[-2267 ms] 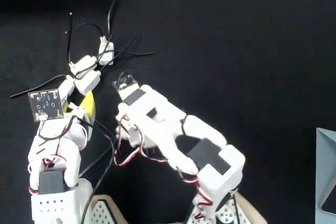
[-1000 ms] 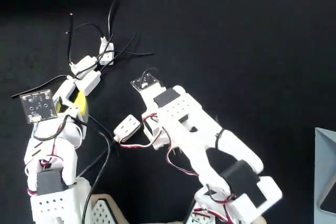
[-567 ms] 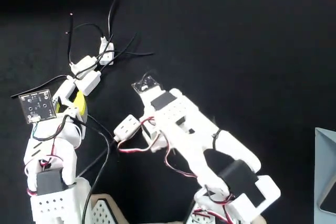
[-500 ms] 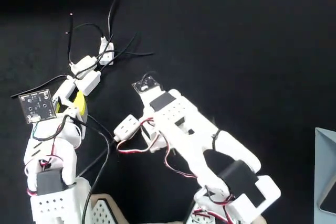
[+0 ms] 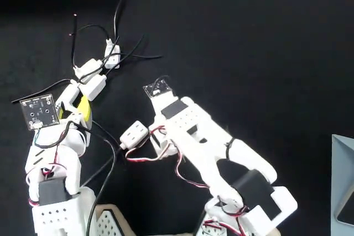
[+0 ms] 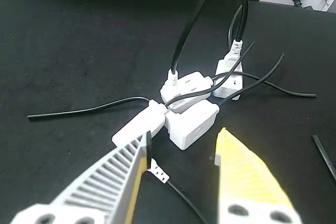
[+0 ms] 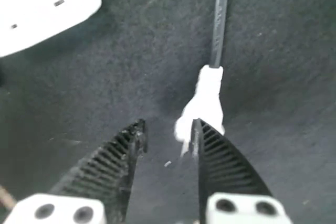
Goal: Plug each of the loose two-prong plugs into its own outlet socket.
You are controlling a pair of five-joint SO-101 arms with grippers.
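In the left wrist view my left gripper [image 6: 184, 137] is open, one grey finger and one yellow, just short of a cluster of white pieces: a socket block [image 6: 192, 124], a second block [image 6: 186, 83] with a black cable in it, a third [image 6: 229, 80], and a long plug [image 6: 137, 126]. From above, this cluster [image 5: 91, 78] lies at the far left. My right gripper [image 7: 168, 127] is open and low over the black mat. A small white two-prong plug [image 7: 206, 103] on a black cable [image 7: 219, 19] lies against one black finger. A white outlet block [image 7: 39, 1] lies close by.
Black cables [image 5: 83, 31] loop beyond the cluster at the left. A white outlet block [image 5: 134, 134] sits between the two arms by the right arm [image 5: 191, 128]. A grey box [image 5: 343, 181] stands at the right edge. The black mat [image 5: 265, 53] stretches to the right.
The right arm swung rightward off the outlet block between the arms, then edged slightly further right. The left arm shifted a little left early on and has since kept still.
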